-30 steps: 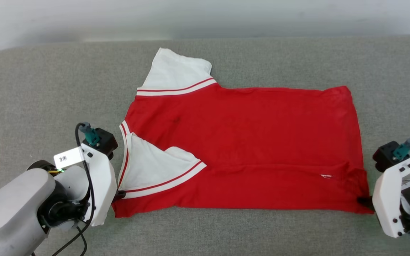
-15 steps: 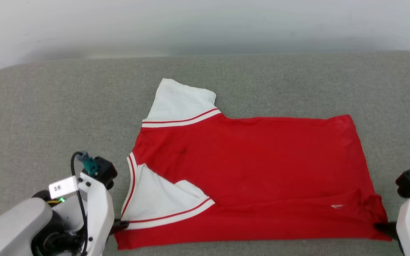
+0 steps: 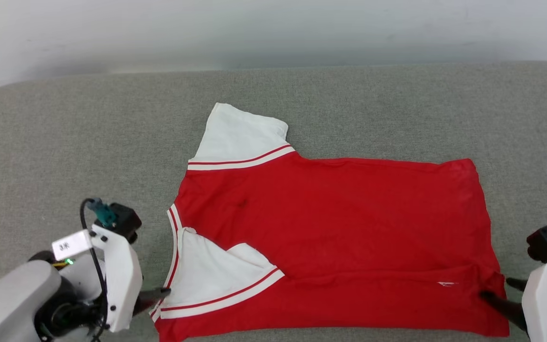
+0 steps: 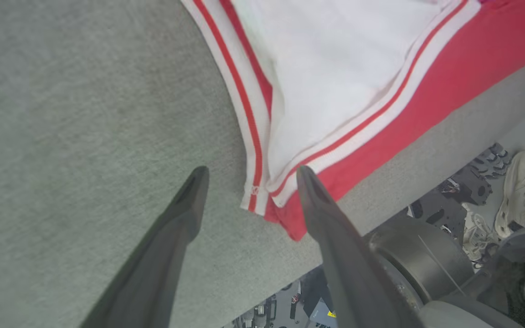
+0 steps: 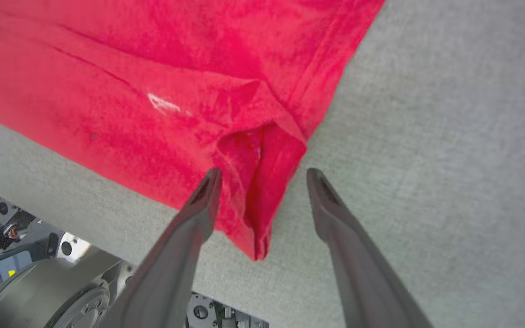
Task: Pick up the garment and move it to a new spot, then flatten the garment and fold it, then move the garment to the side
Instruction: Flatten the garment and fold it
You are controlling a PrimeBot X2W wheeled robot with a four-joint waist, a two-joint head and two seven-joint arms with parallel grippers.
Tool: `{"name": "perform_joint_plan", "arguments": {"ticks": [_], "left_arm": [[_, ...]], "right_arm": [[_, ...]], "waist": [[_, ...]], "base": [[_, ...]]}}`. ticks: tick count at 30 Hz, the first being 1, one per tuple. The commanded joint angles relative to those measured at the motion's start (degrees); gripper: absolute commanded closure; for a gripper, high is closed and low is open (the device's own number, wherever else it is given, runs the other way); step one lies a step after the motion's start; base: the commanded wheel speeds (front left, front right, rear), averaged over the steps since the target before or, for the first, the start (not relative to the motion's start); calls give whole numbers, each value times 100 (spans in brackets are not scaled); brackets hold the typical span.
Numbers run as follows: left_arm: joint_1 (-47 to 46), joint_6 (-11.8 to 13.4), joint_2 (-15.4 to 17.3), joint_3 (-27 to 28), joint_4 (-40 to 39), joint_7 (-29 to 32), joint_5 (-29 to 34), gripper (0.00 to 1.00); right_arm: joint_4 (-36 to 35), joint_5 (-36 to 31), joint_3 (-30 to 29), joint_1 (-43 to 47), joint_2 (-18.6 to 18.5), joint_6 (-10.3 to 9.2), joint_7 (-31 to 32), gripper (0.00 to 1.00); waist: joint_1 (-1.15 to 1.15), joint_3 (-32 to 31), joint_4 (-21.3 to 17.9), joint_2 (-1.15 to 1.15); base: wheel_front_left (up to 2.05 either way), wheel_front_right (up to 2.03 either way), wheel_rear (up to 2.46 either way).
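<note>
The garment, red with white striped-trim sleeves, lies spread on the grey cushion, collar end to the left. One white sleeve points away, and the other is folded onto the body. My left gripper stands open at the near left corner, the striped corner lying loose between its fingers. My right gripper is open at the near right hem corner. There the bunched red corner rests between the spread fingers, not pinched.
The grey cushion runs wide on both sides, with a pale wall behind. The garment's near edge lies close to the cushion's front edge. Below that edge are the robot's base and shoes on the floor.
Both grippers have gone from shut on the garment's near corners to open, letting the cloth go. The head view tilted between the earliest frame and now.
</note>
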Motion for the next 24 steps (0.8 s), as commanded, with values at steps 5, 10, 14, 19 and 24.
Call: {"name": "perform_joint_plan", "arguments": {"ticks": [5, 10, 14, 19, 24], "left_arm": [[-456, 50, 168, 336, -127, -263, 185, 0], [-1061, 82, 77, 589, -87, -590, 580, 0], [-1623, 75, -110, 758, 94, -698, 771, 0], [-2339, 34, -313, 874, 432, -496, 898, 0], [-3054, 4, -514, 931, 793, -41, 826, 0]], "right_arm": [[-212, -360, -507, -222, 232, -2, -897, 0], [-308, -855, -1177, -348, 748, -2, -2001, 0], [-488, -1398, -1643, -386, 1229, -2, -2839, 0], [-889, -1925, -2060, -238, 1883, -2, -3490, 0], [-1390, -2365, -2312, -46, 2510, -2, -3902, 0]], "waist": [[0, -129, -22, 0], [0, -108, -61, 0], [0, 33, -146, 0], [0, 343, -332, 0], [0, 783, -545, 0]], "base": [[0, 0, 0], [0, 0, 0], [0, 0, 0], [0, 0, 0], [0, 0, 0]]}}
